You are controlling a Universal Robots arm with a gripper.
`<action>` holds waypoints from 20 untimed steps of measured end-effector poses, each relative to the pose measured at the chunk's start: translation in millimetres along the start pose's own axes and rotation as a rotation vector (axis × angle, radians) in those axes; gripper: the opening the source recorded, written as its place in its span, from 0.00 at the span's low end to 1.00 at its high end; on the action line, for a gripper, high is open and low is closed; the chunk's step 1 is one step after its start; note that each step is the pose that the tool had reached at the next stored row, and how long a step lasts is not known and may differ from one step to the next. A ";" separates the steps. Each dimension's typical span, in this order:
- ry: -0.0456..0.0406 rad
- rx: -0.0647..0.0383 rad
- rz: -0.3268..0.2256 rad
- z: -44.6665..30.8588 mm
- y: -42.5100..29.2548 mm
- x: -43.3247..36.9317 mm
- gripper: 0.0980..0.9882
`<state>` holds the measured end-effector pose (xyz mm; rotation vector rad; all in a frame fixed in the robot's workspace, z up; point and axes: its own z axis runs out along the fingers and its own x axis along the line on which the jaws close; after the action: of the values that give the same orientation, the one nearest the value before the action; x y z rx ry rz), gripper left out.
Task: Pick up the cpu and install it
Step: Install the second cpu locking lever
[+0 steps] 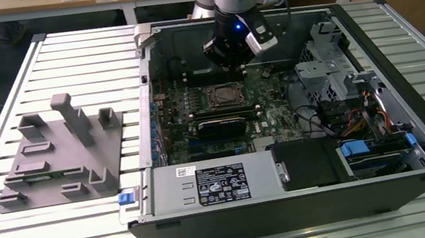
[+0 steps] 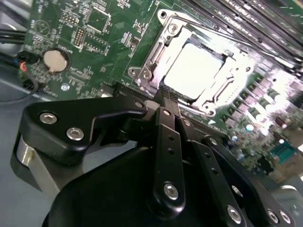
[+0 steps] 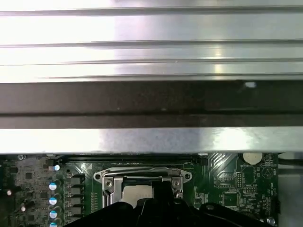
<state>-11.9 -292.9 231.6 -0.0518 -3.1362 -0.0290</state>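
The cpu (image 2: 195,71) lies pale and flat inside the socket frame (image 2: 156,54) on the motherboard (image 2: 94,28); in the exterior view the socket (image 1: 223,95) sits near the case's centre. The end effector (image 2: 165,101) hangs just above the socket's 12 o'clock side in the exterior view, fingers drawn together with nothing between them. Judging from this, the chip looks seated; doing the step well means checking it lies level within the frame and keeping the fingers clear of the memory slots (image 1: 224,115) and the open case (image 1: 400,59) on the desk (image 1: 76,62).

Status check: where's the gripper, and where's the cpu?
Gripper over the motherboard, just off the socket's edge. Cpu seated in the socket, pale top showing. Nothing lying across it.
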 end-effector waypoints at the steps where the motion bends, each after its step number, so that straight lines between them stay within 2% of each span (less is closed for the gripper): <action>1: -0.0002 0.000 0.000 -3.0 0.1 0.0 0.01; 4: 0.0000 0.000 0.000 -9.4 0.0 0.0 0.01; 8: 0.0000 0.000 0.000 -9.7 -3.3 -0.1 0.01; 14: 0.0000 0.000 0.000 -9.9 -15.0 -0.5 0.01; 20: 0.0000 0.003 0.000 -9.9 -21.3 -0.7 0.01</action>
<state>-11.9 -314.4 241.1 -0.0518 -3.1361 -0.0249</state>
